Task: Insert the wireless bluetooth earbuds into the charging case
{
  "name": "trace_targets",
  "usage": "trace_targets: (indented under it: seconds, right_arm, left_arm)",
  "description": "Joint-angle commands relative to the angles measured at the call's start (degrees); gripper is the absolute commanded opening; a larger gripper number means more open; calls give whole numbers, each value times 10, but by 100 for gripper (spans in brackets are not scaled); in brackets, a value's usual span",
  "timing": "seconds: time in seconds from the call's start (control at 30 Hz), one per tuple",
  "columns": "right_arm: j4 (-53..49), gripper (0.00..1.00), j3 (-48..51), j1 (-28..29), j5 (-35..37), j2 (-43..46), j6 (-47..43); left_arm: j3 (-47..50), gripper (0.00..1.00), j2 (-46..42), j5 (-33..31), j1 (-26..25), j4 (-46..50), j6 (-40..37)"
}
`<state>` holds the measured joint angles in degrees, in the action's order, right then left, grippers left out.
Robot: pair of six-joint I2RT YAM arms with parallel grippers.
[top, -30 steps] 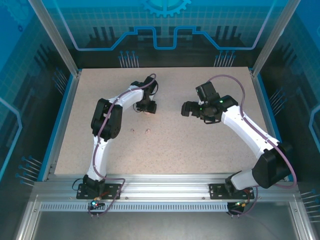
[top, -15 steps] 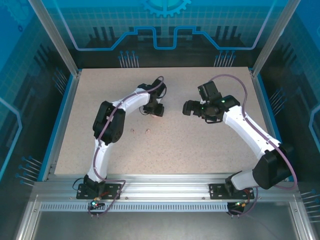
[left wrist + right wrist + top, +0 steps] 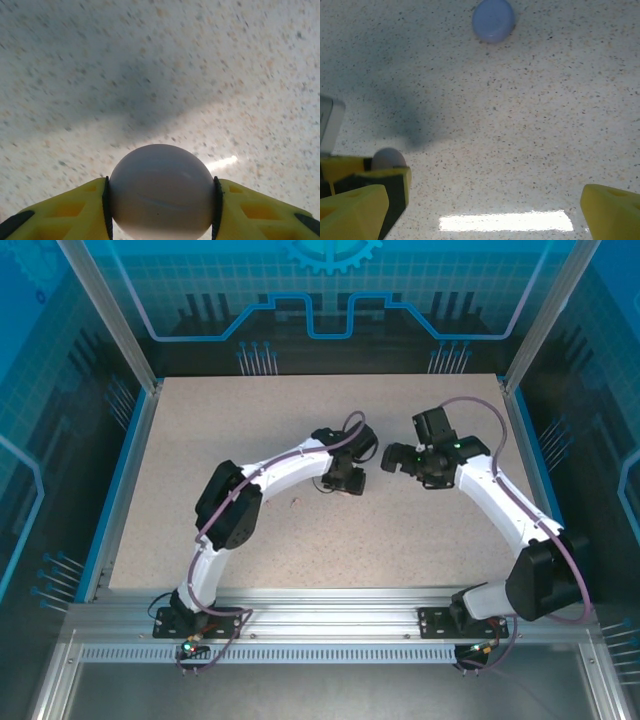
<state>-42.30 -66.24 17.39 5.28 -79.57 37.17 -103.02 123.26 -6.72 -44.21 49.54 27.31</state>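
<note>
My left gripper (image 3: 161,196) is shut on a pale, round charging case (image 3: 161,182), pinched between the yellow fingers (image 3: 60,212) just above the speckled table. A faint seam runs across the case. In the top view that gripper (image 3: 345,480) hangs over the table's middle. My right gripper (image 3: 393,458) is close to its right and stands open (image 3: 482,212) with nothing between its fingers. Two tiny pinkish earbuds lie on the table left of the left gripper. In the right wrist view the held case (image 3: 387,158) peeks in at the left edge.
A second round case, light purple (image 3: 493,20), lies on the table ahead of the right gripper. The left arm (image 3: 270,472) arches across the table's middle. Blue rails (image 3: 122,490) and posts border the tabletop on its left and right.
The left arm has swung right toward the table's middle with the case in its grip. The right gripper has drawn slightly right. Both specks below the left arm are still in view.
</note>
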Motion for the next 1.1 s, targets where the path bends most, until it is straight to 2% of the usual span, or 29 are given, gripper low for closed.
trace_targets:
  seconds: [0.0,0.33,0.6,0.7,0.83,0.97,1.07]
  right_arm:
    - [6,100,18,-18,-17,21,-13]
    - [0,100,42,-43,-27,46,-17]
    - [-11,100,52,-45,-23,60,-15]
    - [-14,100,60,-42,-26,59,-14]
    - [-13,100,74,-32,-28,46,-16]
    - [-19,100,75,0,-12,22,-11]
    - [-27,100,66,37,17,-2,-1]
  left_arm:
    - [-13,35,13,-41,-28,38,59]
    - [-42,36,67,-59,-55,52,85]
    - [-35,38,39,-91,-55,28,77]
    - [-31,47,5,-114,-54,17,64]
    - [-8,66,-66,-147,-48,-4,40]
    - [50,98,-148,-161,-28,-48,24]
    - [98,99,-204,-154,-5,-90,22]
